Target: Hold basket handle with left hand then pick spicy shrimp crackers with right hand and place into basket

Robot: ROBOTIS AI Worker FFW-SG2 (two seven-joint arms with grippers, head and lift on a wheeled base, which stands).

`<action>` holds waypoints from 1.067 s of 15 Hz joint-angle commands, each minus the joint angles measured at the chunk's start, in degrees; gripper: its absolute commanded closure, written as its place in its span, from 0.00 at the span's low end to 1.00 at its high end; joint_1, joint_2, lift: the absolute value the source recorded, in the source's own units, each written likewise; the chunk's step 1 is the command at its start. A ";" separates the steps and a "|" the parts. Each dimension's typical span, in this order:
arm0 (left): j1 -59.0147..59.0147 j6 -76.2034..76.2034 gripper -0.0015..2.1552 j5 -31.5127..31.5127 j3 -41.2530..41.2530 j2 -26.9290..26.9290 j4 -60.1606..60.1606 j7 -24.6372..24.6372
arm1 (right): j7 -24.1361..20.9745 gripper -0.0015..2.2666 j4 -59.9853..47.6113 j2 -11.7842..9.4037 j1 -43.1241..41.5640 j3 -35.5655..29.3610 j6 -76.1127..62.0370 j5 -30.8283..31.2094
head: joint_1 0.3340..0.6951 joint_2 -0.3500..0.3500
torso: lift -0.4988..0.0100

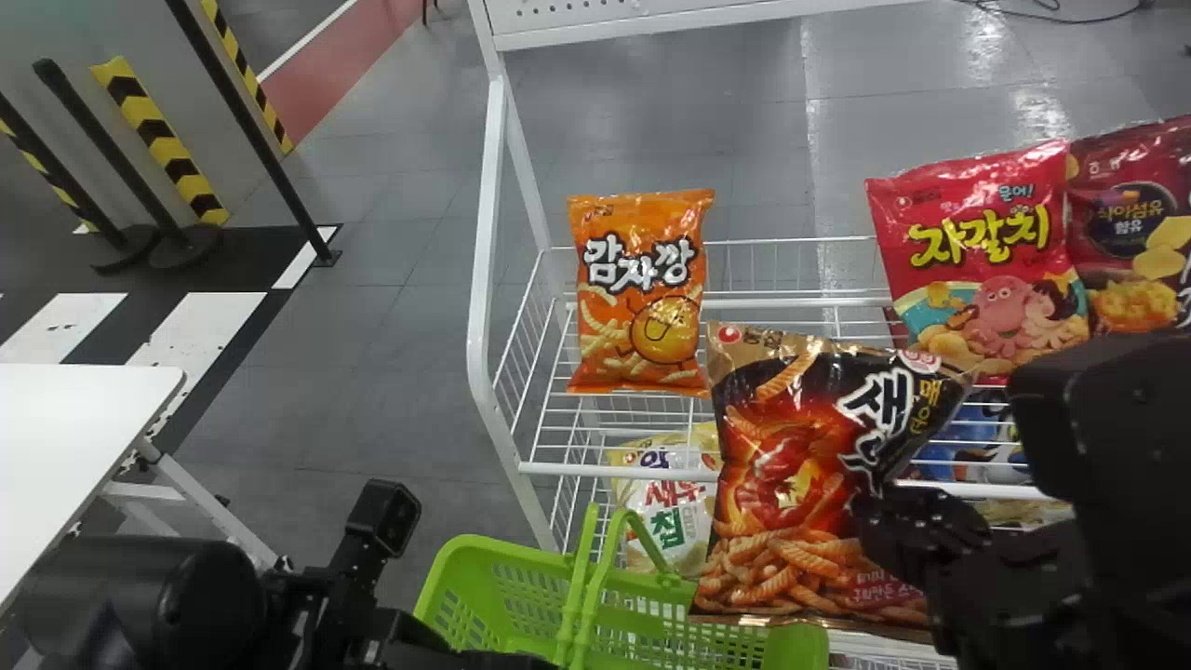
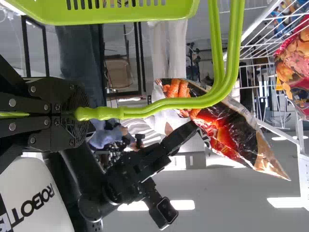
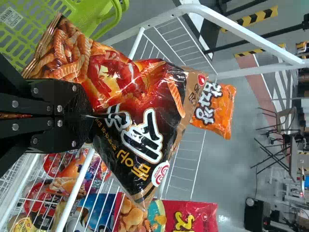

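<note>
The right gripper (image 3: 86, 115) clamped the spicy shrimp crackers (image 1: 791, 484) by the right edge, likely to keep the lower end free, near the right end of the basket (image 1: 493, 596). The left gripper (image 2: 79, 114) was closed on the handle (image 2: 169, 103), presumably for steadiness; the raised handle could obstruct entry, and the wire rack (image 1: 479, 279) and orange packet (image 1: 642, 298) stood farther off

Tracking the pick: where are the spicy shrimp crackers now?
In the head view, the spicy shrimp crackers are right of centre, held by the right gripper, by the right end of the green basket.
</note>
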 commanded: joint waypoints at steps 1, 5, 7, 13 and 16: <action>-0.03 0.07 0.99 -0.05 0.62 -0.14 0.18 0.01 | 0.09 0.99 -0.65 -0.78 0.87 1.22 0.12 0.07 | 1.00 0.90 | 0.97; -0.55 0.07 0.99 0.04 1.23 -0.76 0.53 0.01 | 0.61 0.99 -0.29 -1.57 3.42 3.42 0.12 0.25 | 1.00 0.95 | 0.97; -0.73 0.07 0.99 0.13 1.23 -0.85 0.53 0.01 | 0.61 0.99 0.14 -1.92 4.82 4.56 0.12 0.77 | 1.00 0.98 | 0.97; -0.99 0.07 0.99 0.39 1.32 -1.02 1.58 -0.16 | 0.61 0.99 5.68 -2.62 6.41 8.34 0.12 1.39 | 1.00 1.00 | 0.97; -0.99 0.07 0.99 0.39 1.32 -1.02 1.58 -0.25 | 0.70 0.91 8.06 -2.62 6.41 11.24 0.12 1.30 | 1.00 1.00 | 0.97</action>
